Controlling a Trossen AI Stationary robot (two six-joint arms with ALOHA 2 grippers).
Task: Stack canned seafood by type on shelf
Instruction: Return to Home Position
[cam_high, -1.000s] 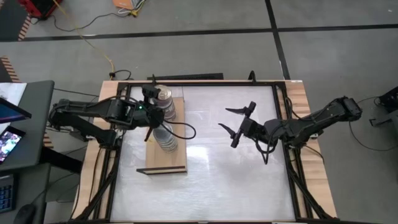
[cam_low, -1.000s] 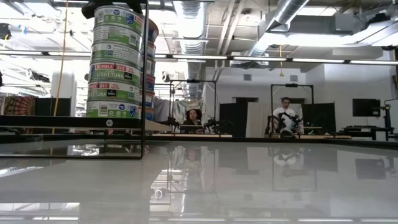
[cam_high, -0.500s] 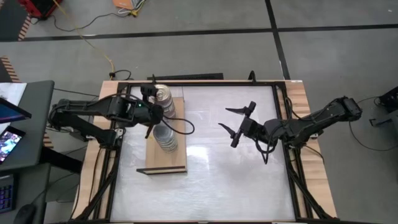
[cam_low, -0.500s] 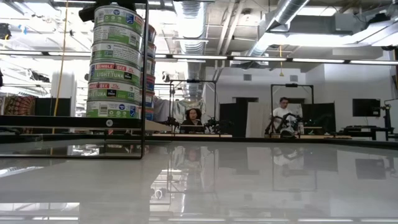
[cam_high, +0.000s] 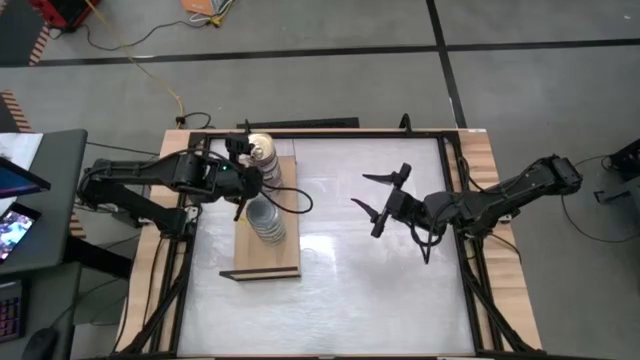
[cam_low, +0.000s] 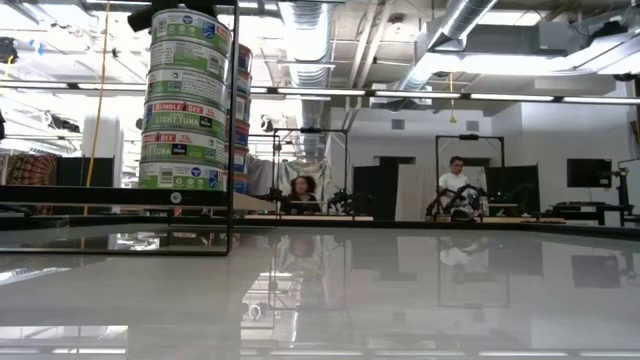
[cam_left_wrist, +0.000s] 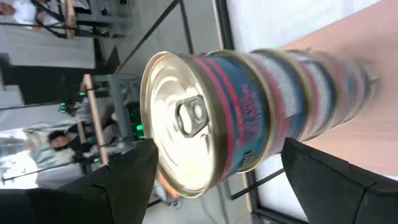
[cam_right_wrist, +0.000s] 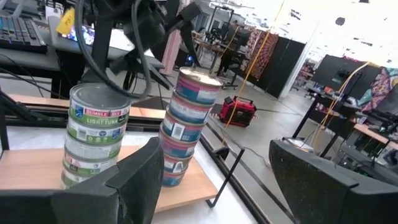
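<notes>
Two stacks of canned seafood stand on the tan shelf (cam_high: 266, 262) at the table's left. The gold-topped stack (cam_high: 262, 152) is the farther one, the silver-topped stack (cam_high: 267, 218) the nearer. My left gripper (cam_high: 247, 170) is open at the top of the gold-topped stack. In the left wrist view its fingers (cam_left_wrist: 124, 180) stand on either side of the top gold tin (cam_left_wrist: 199, 118); I see no touch. My right gripper (cam_high: 358, 189) hangs open over the middle of the table, pointing level at both stacks (cam_right_wrist: 186, 124), with nothing between its fingers.
The white tabletop (cam_high: 380, 290) lies bare right of the shelf and toward the near edge. Wooden side rails (cam_high: 495, 240) and a black frame border it. A desk with screens (cam_high: 25, 210) stands beyond the left rail. People sit in the room behind the table (cam_low: 455, 185).
My left gripper has rolled a little about its own line while staying beside the top of the gold-topped stack. Both stacks stand as before.
</notes>
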